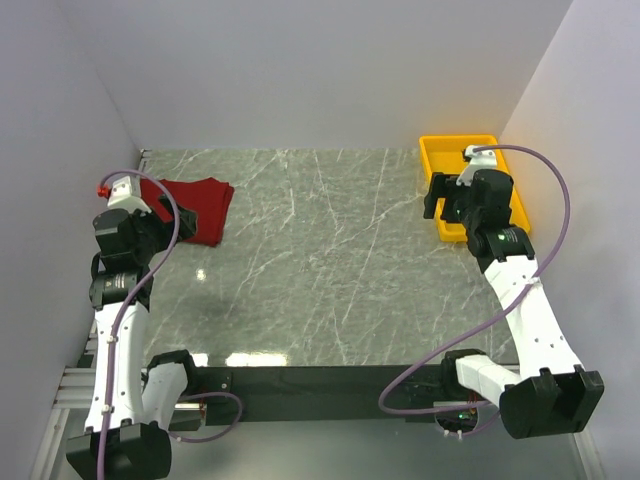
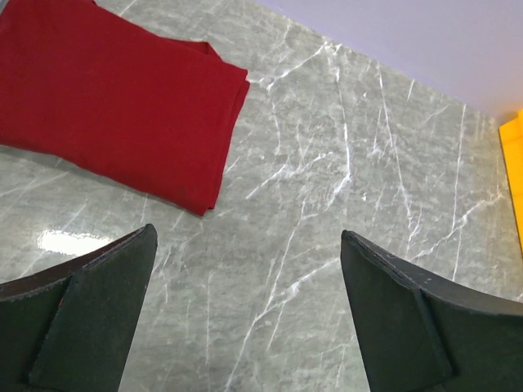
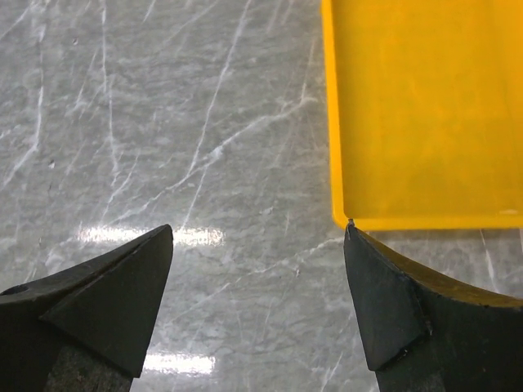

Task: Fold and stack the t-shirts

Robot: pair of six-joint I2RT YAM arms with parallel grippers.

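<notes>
**Left gripper** (image 2: 249, 237)
- Jaws spread wide with nothing held. Only the bare marble table (image 2: 351, 147) shows in the gap.
- The dark red t-shirt (image 2: 114, 98) lies flat on the table, ahead of the jaws and off to the left finger's side.
- It is folded into a rough rectangle. Layered edges show along the side facing the jaw gap.
- Its nearest corner points down toward the left finger (image 2: 98, 286), with a strip of table between them. It touches neither fingertip.
- A sliver of yellow shows at the edge of the wrist view, beyond the right finger.

**Right gripper** (image 3: 257, 233)
- Jaws also wide apart, with nothing in the grip.
- The left finger (image 3: 114, 286) hangs over bare table.
- The yellow tray (image 3: 331, 122) lies ahead of the right finger. Its near corner sits just off that fingertip, and I cannot tell whether they touch.

**Top view**
- The t-shirt (image 1: 205, 205) sits at the far left of the table (image 1: 330, 260), and the left wrist hides its left part.
- The right gripper (image 1: 435, 197) hovers at the inner rim of the tray (image 1: 440, 150) in the far right corner.
- Shirt and tray are well apart.
</notes>
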